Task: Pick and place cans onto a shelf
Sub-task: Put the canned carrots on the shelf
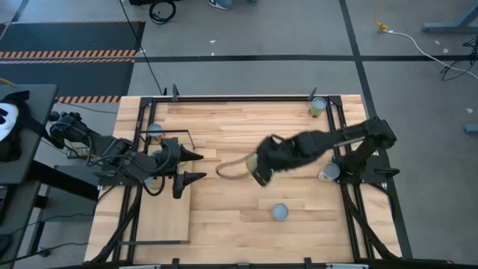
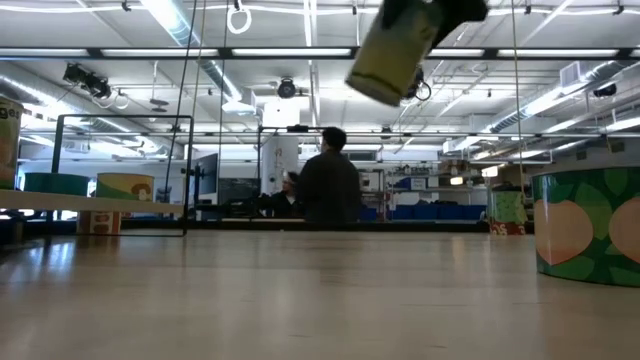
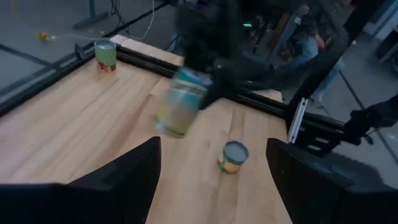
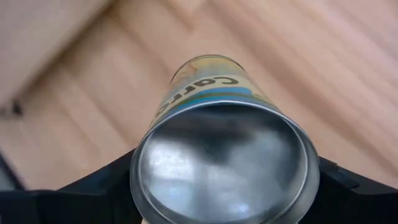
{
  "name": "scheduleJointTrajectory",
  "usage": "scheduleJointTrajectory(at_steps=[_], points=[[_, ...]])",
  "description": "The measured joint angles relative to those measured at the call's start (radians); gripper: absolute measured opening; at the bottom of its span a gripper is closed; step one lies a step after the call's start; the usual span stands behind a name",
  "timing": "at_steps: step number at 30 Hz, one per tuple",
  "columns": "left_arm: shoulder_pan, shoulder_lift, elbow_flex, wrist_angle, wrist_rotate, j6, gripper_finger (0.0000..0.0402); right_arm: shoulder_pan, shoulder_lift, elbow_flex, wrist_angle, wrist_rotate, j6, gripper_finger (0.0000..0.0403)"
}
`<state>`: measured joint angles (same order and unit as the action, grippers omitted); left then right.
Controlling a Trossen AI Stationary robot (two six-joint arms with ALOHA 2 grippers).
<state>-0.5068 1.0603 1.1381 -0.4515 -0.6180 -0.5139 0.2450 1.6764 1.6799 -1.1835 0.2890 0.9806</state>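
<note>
Above mid-table, right gripper [image 1: 263, 166] holds can [image 4: 221, 149].

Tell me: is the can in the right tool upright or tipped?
Tipped. In the low view the can hangs slanted above the table in the right tool; the right wrist view looks at its round end.

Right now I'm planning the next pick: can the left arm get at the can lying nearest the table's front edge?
Probably yes: the left gripper is open and empty, and bare tabletop lies between it and that can. The right gripper, holding a can, hangs farther back.
</note>
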Motion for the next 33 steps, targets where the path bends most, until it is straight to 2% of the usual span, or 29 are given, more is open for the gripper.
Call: scheduleJointTrajectory(at_steps=[6,9,13,16,19,22,28,33], points=[[0.000,-0.010,0.012,0.027,-0.041,0.209,0.0293,-0.083,0.135,0.054,0.197,-0.058,-0.151,0.0309],[0.000,-0.011,0.064,-0.050,-0.078,0.229,0.0293,-0.087,0.249,0.176,0.159,-0.084,-0.224,0.0309],[0.000,-0.012,0.150,-0.208,-0.078,0.293,0.0293,-0.090,0.370,0.355,0.058,-0.098,-0.302,0.0309],[-0.001,-0.012,0.210,-0.330,-0.110,0.317,0.0293,-0.094,0.445,0.430,-0.001,-0.100,-0.345,0.0309],[0.000,-0.018,0.239,-0.423,-0.161,0.300,0.0293,-0.099,0.498,0.445,0.002,-0.112,-0.371,0.0309],[0.000,-0.041,0.249,-0.469,-0.166,0.267,0.0293,-0.100,0.544,0.447,0.018,-0.116,-0.383,0.0309],[-0.014,-0.088,0.250,-0.514,-0.092,0.221,0.0293,-0.113,0.593,0.447,0.059,-0.130,-0.387,0.0309],[-0.053,-0.113,0.251,-0.514,-0.082,0.183,0.0293,-0.126,0.618,0.445,0.057,-0.153,-0.413,0.0310]])
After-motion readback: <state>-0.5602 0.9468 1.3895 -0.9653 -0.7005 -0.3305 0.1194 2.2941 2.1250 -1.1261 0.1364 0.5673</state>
